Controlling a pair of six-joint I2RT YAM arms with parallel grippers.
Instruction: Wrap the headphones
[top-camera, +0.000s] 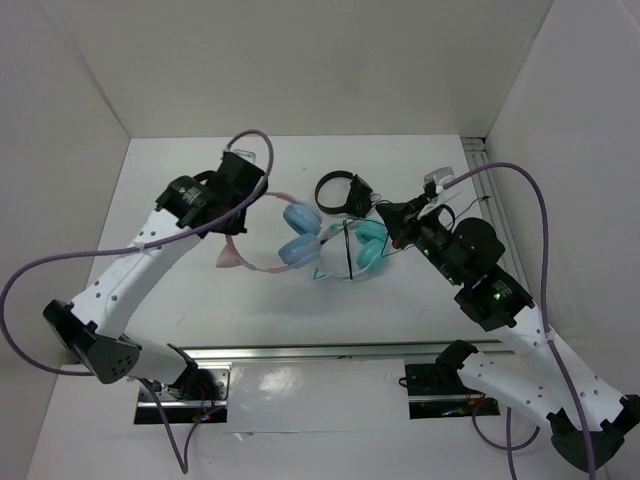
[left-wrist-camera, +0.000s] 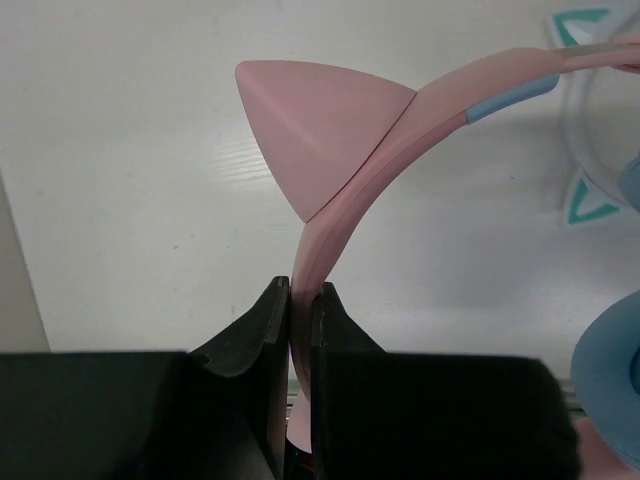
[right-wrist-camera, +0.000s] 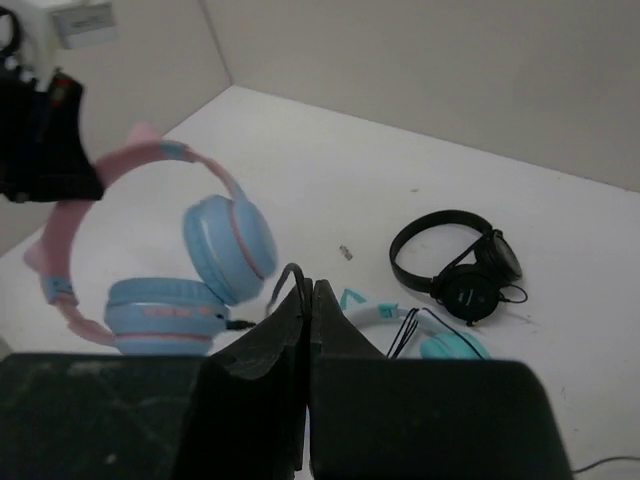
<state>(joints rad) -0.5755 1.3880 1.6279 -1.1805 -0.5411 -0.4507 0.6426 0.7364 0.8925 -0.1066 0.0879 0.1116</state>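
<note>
From above, the headphones (top-camera: 297, 218) hang over the middle of the table (top-camera: 200, 295), a little toward its left edge. The pink band arches out leftward and the two light blue cups stack one behind the other on its right. The left gripper (top-camera: 250, 190) comes in from the near-left side and is clamped on the upper run of that band. Just right of the cups lie the teal headphones (top-camera: 368, 245), and the black headphones (top-camera: 357, 192) are behind them, nearer the far edge. The right gripper (top-camera: 385, 213) points in from the right, its tip just beside the teal pair.

Through the left wrist camera, the two dark fingers (left-wrist-camera: 270, 320) pinch the pink headband (left-wrist-camera: 345, 195) edge-on. The band rises straight out of the closed jaws and curves away to the right. A pink cat ear (left-wrist-camera: 315, 125) stands on the band just above the grip, and part of a blue cup (left-wrist-camera: 610, 385) shows at the lower right.

Through the right wrist camera, the right fingers are pressed together with no gap. The thin black cable (right-wrist-camera: 283, 277) runs from the lower ear cup (right-wrist-camera: 165, 310), which hangs in the air, and loops up right at the fingertips. I cannot tell if the cable is caught between them. The other cup (right-wrist-camera: 230, 245) hangs upright above the lower one.
</note>
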